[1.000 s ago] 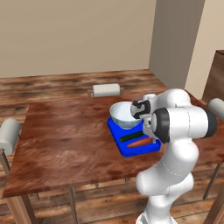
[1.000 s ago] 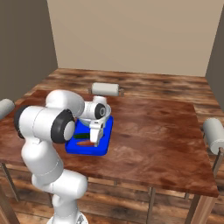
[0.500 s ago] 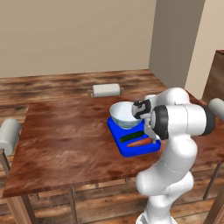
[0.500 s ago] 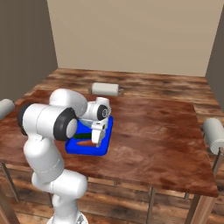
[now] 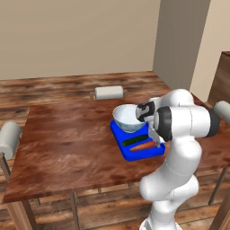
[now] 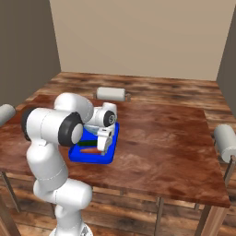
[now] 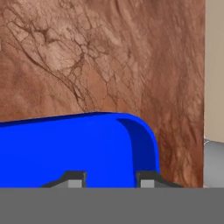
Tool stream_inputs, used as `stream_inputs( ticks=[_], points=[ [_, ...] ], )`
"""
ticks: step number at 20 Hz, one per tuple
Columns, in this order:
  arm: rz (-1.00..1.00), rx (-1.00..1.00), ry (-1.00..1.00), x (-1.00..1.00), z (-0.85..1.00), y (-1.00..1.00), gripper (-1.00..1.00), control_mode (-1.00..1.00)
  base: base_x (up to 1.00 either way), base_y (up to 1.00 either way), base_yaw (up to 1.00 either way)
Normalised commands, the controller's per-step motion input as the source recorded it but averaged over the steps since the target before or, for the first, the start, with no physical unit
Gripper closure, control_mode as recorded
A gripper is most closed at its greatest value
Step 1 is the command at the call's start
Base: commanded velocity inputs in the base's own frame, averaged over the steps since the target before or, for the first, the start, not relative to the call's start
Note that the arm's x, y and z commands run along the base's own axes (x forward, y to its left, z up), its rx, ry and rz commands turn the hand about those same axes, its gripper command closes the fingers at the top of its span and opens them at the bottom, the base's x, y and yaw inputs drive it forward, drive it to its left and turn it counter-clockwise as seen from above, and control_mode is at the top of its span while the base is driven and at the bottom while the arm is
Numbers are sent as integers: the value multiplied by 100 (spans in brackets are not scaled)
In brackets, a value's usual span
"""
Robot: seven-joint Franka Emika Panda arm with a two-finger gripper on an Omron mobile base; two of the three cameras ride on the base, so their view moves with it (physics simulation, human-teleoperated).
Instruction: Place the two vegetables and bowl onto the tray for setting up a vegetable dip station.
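The blue tray (image 5: pixel 133 154) lies on the wooden table. The pale bowl (image 5: pixel 126 117) stands on its far end. On its near half lie the two vegetables, the dark green cucumber (image 5: pixel 134 140) and the orange carrot (image 5: pixel 142 146). My gripper (image 5: pixel 157 140) points down at the tray's right edge, beside the bowl and the vegetables. In the right base view the gripper (image 6: pixel 104 146) hangs over the tray (image 6: pixel 108 154), next to the carrot (image 6: pixel 91 150) and cucumber (image 6: pixel 85 144). In the hand view its fingertips (image 7: pixel 146 177) stand apart over a tray corner (image 7: pixel 131 135), nothing between them.
White cylindrical rolls lie around the table: one at the far edge (image 5: pixel 109 92), one at the left (image 5: pixel 9 137), one at the right (image 5: pixel 222 110). Bare wooden tabletop (image 5: pixel 67 134) spreads left of the tray. The table's front edge runs close to the tray.
The hand has shifted only slightly beside the bowl. Bowl, tray and vegetables stay where they were.
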Motion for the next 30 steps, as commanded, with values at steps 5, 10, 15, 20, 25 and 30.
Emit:
stream_inputs(
  ticks=[5,10,15,20,25,30],
  points=[
    [-4,0,2,0,0,-4,-100,-100,0,0,0],
    [-5,0,4,-2,10,-14,-100,-100,0,0,0],
    [-1,0,1,-15,24,-14,-100,-100,0,0,0],
    [0,0,0,-20,36,-8,-100,-100,0,0,0],
    [1,0,-1,-27,34,0,-100,-100,0,0,0],
    [10,0,-6,-35,34,2,-100,-100,0,0,0]
  ],
)
